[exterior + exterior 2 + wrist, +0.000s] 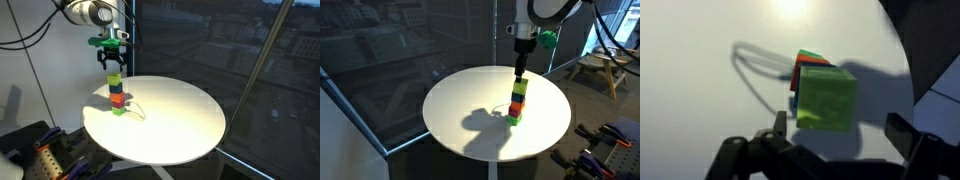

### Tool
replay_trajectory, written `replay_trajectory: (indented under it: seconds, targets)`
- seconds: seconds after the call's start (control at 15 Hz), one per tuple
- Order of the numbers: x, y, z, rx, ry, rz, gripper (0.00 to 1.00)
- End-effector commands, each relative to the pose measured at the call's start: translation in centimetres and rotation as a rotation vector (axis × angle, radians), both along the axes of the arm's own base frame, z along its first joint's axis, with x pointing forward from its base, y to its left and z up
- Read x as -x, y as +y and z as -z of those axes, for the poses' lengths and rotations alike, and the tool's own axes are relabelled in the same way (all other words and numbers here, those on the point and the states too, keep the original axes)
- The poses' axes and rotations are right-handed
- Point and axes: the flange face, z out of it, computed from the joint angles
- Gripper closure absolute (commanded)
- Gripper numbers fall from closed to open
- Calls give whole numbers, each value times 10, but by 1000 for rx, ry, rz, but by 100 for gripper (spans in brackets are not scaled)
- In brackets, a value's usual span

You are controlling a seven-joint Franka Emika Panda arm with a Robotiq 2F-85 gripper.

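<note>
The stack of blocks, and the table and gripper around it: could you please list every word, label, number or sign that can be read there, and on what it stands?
None: no word, number or sign shows on the stack of blocks, the table or the open gripper above the stack.

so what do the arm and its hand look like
The arm has rounded white links with dark grey joint bands. The hand is black with two dark fingers, and a bright green fitting is mounted above it. A black cable trails off the arm.
</note>
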Motion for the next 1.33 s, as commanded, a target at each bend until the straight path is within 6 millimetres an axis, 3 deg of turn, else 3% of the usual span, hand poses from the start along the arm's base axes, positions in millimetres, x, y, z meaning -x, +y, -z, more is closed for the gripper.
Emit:
replay_trajectory:
  seconds: [0.0, 0.67, 1.27]
  targets:
    - [17, 1, -21, 5, -8, 35, 0]
    - [57, -16, -43, 14, -49, 288, 0]
    - [80, -30, -62, -24, -51, 341, 0]
